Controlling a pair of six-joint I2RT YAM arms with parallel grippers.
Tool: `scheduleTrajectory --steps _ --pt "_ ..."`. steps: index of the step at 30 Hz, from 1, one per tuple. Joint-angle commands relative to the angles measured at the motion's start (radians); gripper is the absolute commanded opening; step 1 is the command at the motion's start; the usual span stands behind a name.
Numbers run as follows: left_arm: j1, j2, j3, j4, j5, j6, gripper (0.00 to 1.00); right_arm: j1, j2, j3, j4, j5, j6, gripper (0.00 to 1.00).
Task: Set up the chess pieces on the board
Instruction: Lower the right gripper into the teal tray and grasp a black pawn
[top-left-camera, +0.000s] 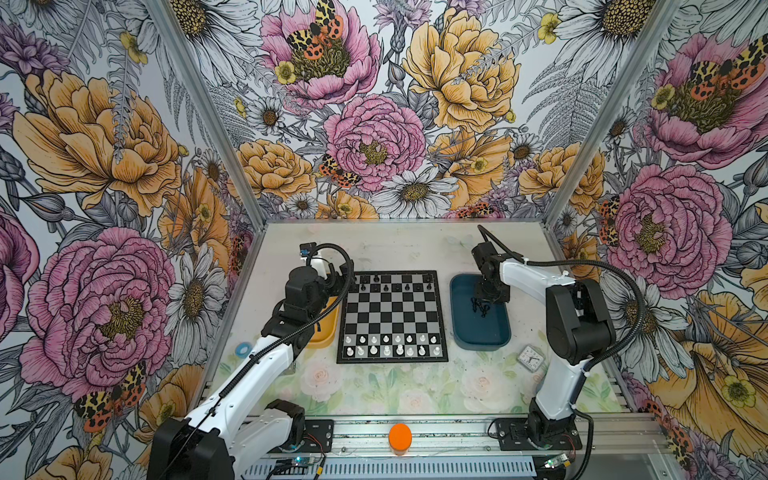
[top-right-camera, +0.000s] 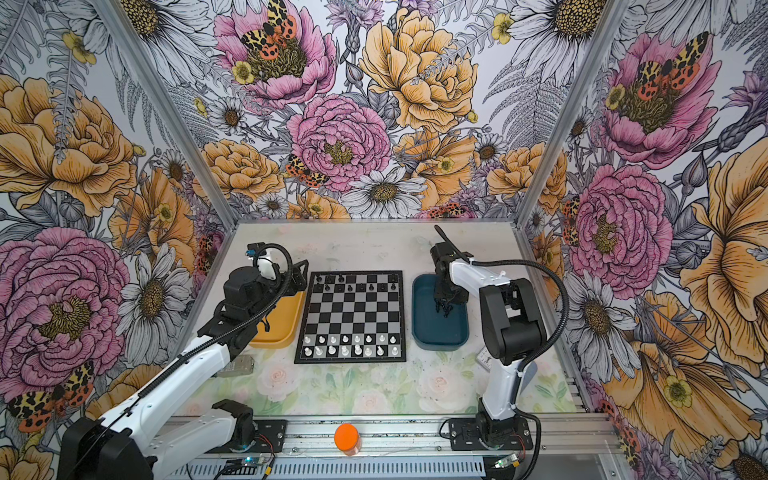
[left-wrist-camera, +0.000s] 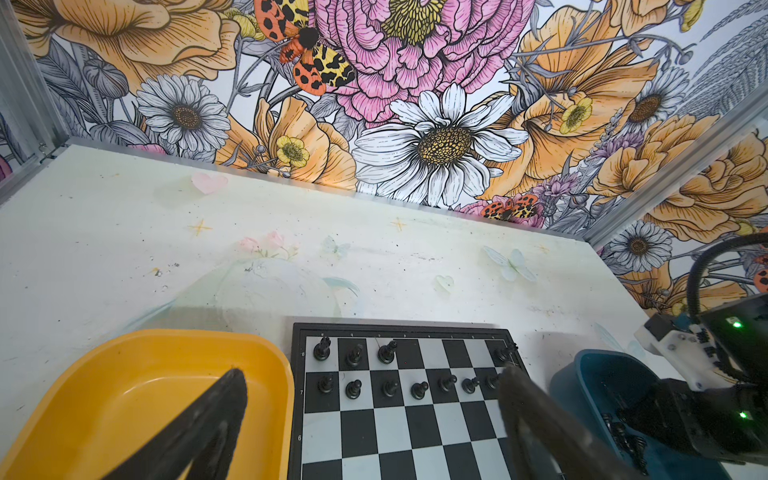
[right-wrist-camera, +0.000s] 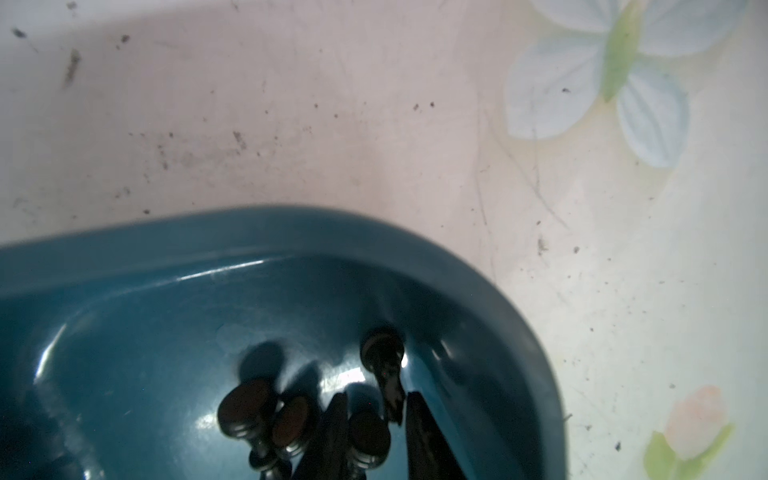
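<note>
The two fingers (right-wrist-camera: 428, 440) of my right gripper (right-wrist-camera: 376, 397) are right up close. They are near each other, with one black chess piece (right-wrist-camera: 368, 434) in the thin gap between them. I cannot tell if I am squeezing it or just sitting around it. Another black chess piece (right-wrist-camera: 382, 361) lies just beside the tip of one finger. A few more chess pieces (right-wrist-camera: 245, 409) lie in a small heap next to that. All of them are in the blue tray (right-wrist-camera: 249, 232), and my gripper hangs down into it.

My left gripper (left-wrist-camera: 372, 372) is spread wide and holds nothing. One finger hangs over the yellow tray (left-wrist-camera: 124, 374), the other over the board (top-left-camera: 392, 318).

In both top views the board lies in the middle of the table (top-left-camera: 374, 249). The blue tray is at 3 o'clock from it, the yellow tray at 9 o'clock. Black chess pieces (left-wrist-camera: 390, 386) stand in two rows along the 12 o'clock edge, with gaps in the far row. The white pieces (top-left-camera: 392, 345) fill two rows along the 6 o'clock edge.
</note>
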Motion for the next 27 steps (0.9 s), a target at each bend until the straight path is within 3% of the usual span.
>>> scheduleTrajectory --steps 1,27 --pt "0.011 0.007 0.000 0.006 0.014 0.009 0.96 -0.009 0.015 0.036 0.013 0.018 -0.007 0.27" --pt "0.010 0.020 0.006 0.004 0.014 0.008 0.96 -0.027 0.058 0.062 0.015 0.033 -0.019 0.16"
